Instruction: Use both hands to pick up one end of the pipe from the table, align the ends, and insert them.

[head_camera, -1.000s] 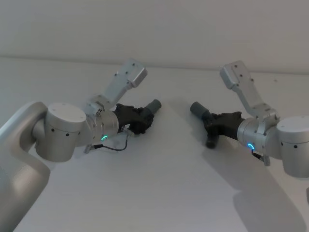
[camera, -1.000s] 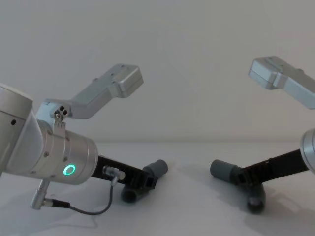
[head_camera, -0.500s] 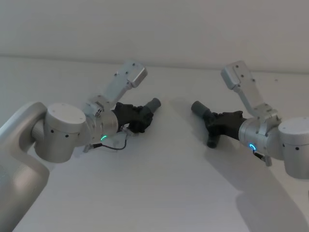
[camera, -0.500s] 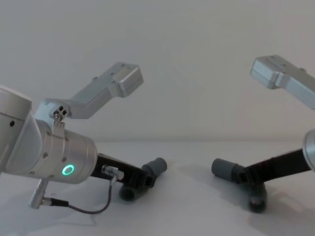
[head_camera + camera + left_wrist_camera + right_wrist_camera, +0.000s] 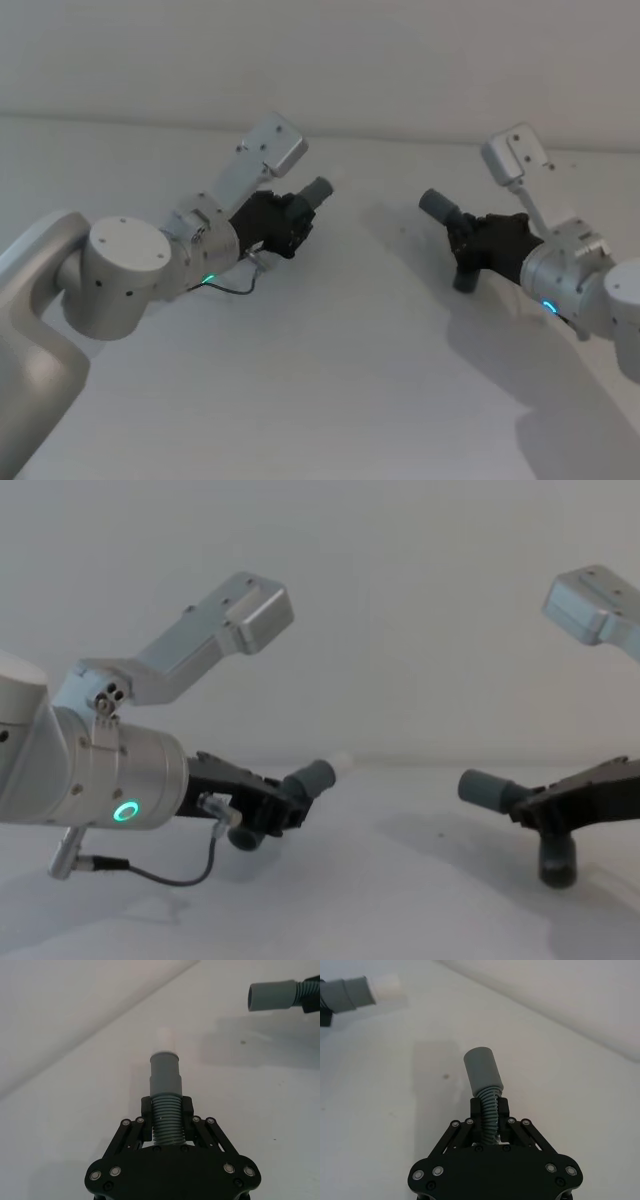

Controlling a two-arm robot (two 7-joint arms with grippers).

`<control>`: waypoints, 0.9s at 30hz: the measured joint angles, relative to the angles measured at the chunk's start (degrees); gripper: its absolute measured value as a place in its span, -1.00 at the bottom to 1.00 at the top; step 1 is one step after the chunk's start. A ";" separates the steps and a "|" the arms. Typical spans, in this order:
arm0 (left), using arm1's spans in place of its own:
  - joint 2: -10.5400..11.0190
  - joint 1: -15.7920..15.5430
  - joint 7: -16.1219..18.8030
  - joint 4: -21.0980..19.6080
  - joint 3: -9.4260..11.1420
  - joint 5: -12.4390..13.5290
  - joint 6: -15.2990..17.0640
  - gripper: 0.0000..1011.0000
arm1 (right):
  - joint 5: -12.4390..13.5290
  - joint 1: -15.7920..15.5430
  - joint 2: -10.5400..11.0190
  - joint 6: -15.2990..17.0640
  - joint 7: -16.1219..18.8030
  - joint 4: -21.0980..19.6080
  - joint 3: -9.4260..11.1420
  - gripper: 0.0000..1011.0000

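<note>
My left gripper (image 5: 285, 222) is shut on the ribbed body of one dark-grey pipe piece (image 5: 316, 192), held just above the white table (image 5: 340, 380). In the left wrist view, that piece's grey cuff (image 5: 165, 1072) carries a narrow white tip (image 5: 165, 1036) pointing ahead of the fingers (image 5: 146, 1110). My right gripper (image 5: 480, 245) is shut on the second pipe piece (image 5: 437, 206). Its plain cuff end (image 5: 482, 1070) points toward the left arm and its other end (image 5: 557, 860) hangs down. The two ends face each other across a wide gap (image 5: 312, 777) (image 5: 485, 788).
A pale wall rises behind the far edge of the table (image 5: 400, 70). A thin black cable (image 5: 170, 878) loops under the left wrist. Bare table lies between the arms and in front of them.
Both arms have lifted their pipe pieces a little off the table. The right arm has drawn back to the right, widening the gap. The left piece has tilted up.
</note>
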 joint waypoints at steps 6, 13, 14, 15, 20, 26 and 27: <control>1.58 0.09 0.33 -1.11 0.96 2.71 -3.67 -0.35 | -2.21 -1.12 2.01 -4.39 -0.85 -0.97 0.10 -0.63; 3.72 0.05 0.75 -2.38 2.40 6.52 -8.13 -0.35 | -5.86 -2.46 4.88 -10.75 -2.10 -1.87 -0.09 -0.64; 4.19 0.02 0.84 -2.63 2.71 7.38 -9.07 -0.35 | -6.27 -2.63 5.27 -11.43 -2.24 -1.94 -0.16 -0.64; 4.42 0.00 0.90 -2.75 2.87 7.82 -9.52 -0.35 | -6.78 -2.75 5.56 -12.26 -2.39 -1.99 -0.22 -0.64; 5.96 -0.19 1.30 -3.48 3.90 10.84 -12.58 -0.35 | -9.45 -3.44 7.51 -16.41 -3.36 -2.14 -0.59 -0.64; 8.00 -0.55 1.91 -4.35 5.35 14.95 -16.43 -0.35 | -13.97 -4.28 10.52 -22.78 -4.92 -2.03 -1.43 -0.64; 8.51 -0.64 2.10 -4.54 5.69 15.99 -17.35 -0.35 | -14.69 -4.34 10.83 -23.41 -5.06 -1.98 -1.54 -0.64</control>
